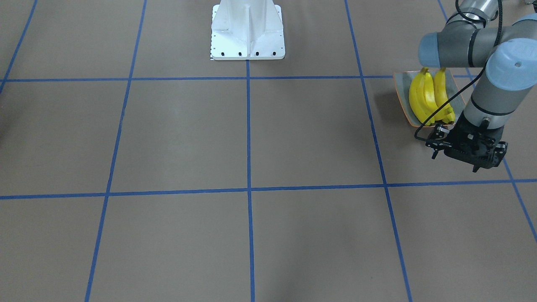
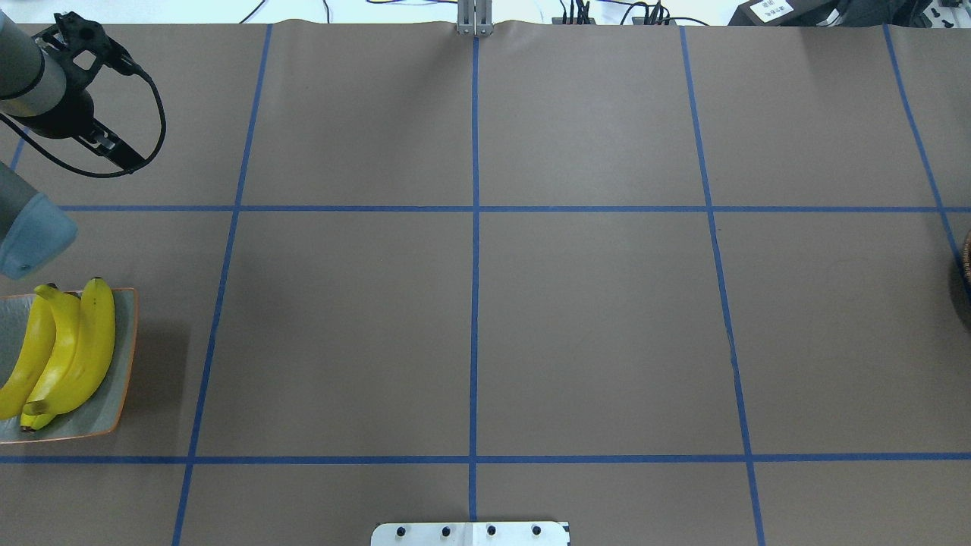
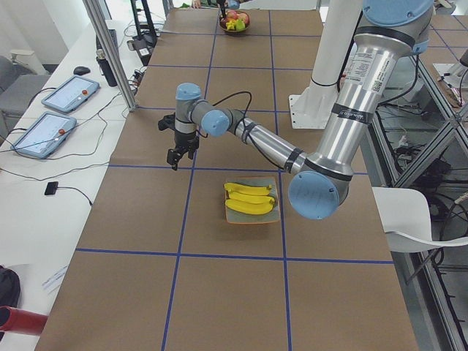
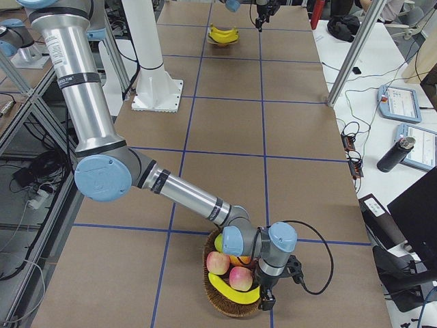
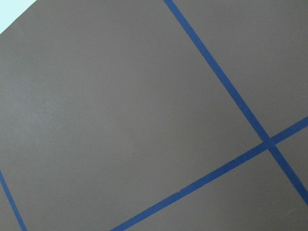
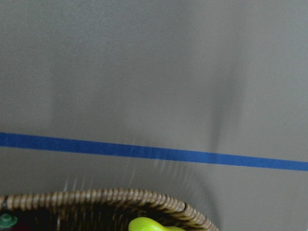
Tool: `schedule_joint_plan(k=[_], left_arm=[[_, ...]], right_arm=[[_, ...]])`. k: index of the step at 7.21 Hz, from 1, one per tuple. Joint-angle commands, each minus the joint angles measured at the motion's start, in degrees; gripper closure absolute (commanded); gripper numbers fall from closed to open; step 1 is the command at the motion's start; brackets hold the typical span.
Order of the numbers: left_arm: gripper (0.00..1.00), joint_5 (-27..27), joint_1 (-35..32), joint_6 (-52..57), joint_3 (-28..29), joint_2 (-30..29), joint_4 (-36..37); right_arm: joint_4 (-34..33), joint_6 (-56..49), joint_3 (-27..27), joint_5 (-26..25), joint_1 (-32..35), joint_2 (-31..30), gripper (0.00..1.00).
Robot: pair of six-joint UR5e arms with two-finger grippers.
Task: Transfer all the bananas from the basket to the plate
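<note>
My right pincer (image 4: pixel 264 299) hangs over the basket (image 4: pixel 217 305) edge; it is open. The last banana (image 4: pixel 234 293) lies just beside it, against the apples (image 4: pixel 240 278), so I would take its free end slowly. The left pincer (image 1: pixel 455 162) is spread wide and holds nothing.

You're in what looks like a robotics lab: a table (image 1: pixel 180 134) gridded with blue tape (image 1: pixel 248 126), arms (image 3: pixel 358 80) on a white pedestal (image 1: pixel 247 29), aluminium posts (image 3: pixel 110 51), tablets (image 3: pixel 69 93) on your side bench (image 3: pixel 29 175).
</note>
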Motion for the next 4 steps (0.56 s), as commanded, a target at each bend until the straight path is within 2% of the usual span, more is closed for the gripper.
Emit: schedule_joint_plan(k=[1,2,3,4], left_arm=[[0.00,0.00,0.11,-0.13,-0.07,-0.01,0.00],[0.00,0.00,0.20,-0.48,-0.15,-0.01,0.00],[0.00,0.00,0.37,-0.57,-0.07,-0.27,0.00],[0.01,0.00,0.37,-0.57,-0.07,-0.28,0.00]], right_arm=[[0.03,-0.03,-0.05,-0.60,0.00,-0.12,0.18],[0.03,-0.03,-0.05,-0.77,-0.09,-0.12,0.23],[0.03,-0.03,-0.05,-0.78,-0.01,-0.20,0.35],[-0.06,-0.12,0.03,-0.86,0.00,-0.12,0.44]])
